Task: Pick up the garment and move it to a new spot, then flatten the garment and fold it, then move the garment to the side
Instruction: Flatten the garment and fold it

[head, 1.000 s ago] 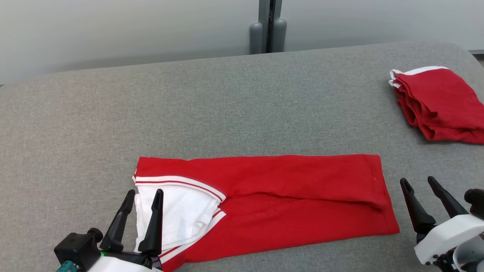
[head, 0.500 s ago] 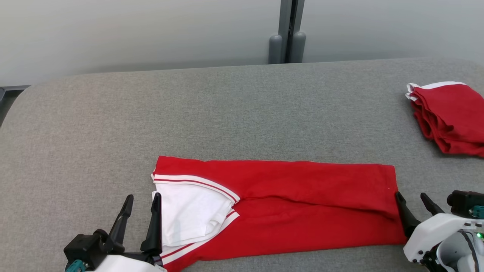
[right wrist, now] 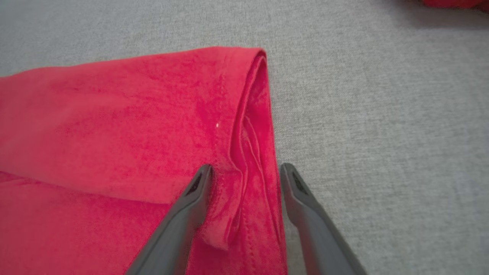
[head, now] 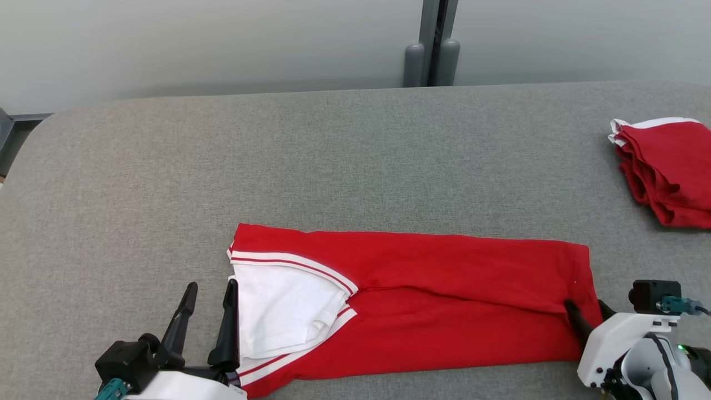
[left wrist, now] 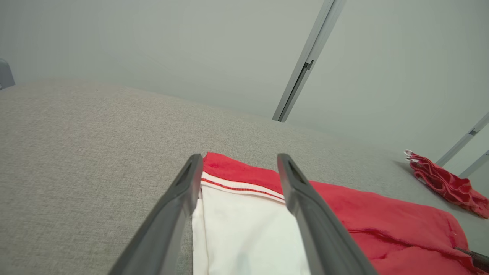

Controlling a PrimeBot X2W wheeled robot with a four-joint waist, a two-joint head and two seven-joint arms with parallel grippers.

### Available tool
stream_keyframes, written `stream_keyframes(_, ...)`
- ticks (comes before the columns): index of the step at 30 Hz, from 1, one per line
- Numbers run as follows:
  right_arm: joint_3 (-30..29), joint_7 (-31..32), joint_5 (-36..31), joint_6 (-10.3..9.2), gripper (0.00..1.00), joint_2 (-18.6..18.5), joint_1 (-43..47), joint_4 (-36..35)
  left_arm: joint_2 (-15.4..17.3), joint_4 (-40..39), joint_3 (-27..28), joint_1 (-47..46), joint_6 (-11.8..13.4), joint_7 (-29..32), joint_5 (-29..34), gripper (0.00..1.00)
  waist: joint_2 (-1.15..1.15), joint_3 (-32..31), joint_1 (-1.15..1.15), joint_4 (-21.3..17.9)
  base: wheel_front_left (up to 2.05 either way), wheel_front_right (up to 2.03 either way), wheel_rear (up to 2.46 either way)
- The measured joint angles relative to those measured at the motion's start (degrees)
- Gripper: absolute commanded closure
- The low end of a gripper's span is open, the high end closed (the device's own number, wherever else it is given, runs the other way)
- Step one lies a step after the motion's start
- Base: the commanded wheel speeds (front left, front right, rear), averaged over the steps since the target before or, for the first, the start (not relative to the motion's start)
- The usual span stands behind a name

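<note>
Grey padded surface (head: 333, 155), folded red garment (head: 444, 278)

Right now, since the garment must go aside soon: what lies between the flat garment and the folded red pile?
Just bare grey upholstery lies between the garment and the folded red pile, seen in the head view.
</note>
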Motion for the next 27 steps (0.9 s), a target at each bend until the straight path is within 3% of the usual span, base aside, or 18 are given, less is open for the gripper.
stream_keyframes(1, 0.64, 0.08, 0.20, -0.01, 0.54, -0.04, -0.54, 0.48, -0.20, 0.34, 0.23, -0.05, -0.13, -0.07, 0.04, 0.00, 0.00, 0.15, 0.00, -0.16, 0.00, 0.00, 0.00)
stream_keyframes(4, 1.43, 0.56, 0.52, 0.00, 0.71, -0.04, -1.29, 0.98, -0.48, 0.47, 0.41, -0.23, -0.27, -0.08, 0.24, 0.00, 0.00, 0.27, 0.00, -0.36, 0.00, 0.00, 0.00)
stream_keyframes(6, 2.44, 1.21, 1.27, 0.00, 1.00, 0.11, -2.24, 1.45, -0.67, 0.48, 0.62, -0.55, -0.54, -0.08, 0.44, 0.00, 0.00, 0.47, 0.00, -0.62, 0.00, 0.00, 0.00)
stream_keyframes(15, 4.10, 2.07, 5.70, 0.01, 1.00, -2.59, -5.19, -0.66, -0.92, 0.25, 1.69, -0.57, -0.78, -0.09, 1.07, 0.00, 0.00, 1.01, 0.00, -2.07, 0.00, 0.00, 0.00)
stream_keyframes(21, 2.23, 4.02, 7.19, 0.00, 1.00, -9.70, -4.28, -4.30, -1.09, -0.10, 1.98, -0.63, -1.25, -0.09, 1.82, 0.00, 0.00, 1.37, 0.00, -3.28, 0.00, 0.00, 0.00)
stream_keyframes(27, -0.59, 5.71, 10.17, 0.00, 1.00, -12.00, -0.86, -9.79, -1.25, -0.15, 2.40, -0.63, -1.35, -0.09, 2.18, 0.00, 0.00, 1.49, 0.00, -4.40, 0.00, 0.00, 0.00)
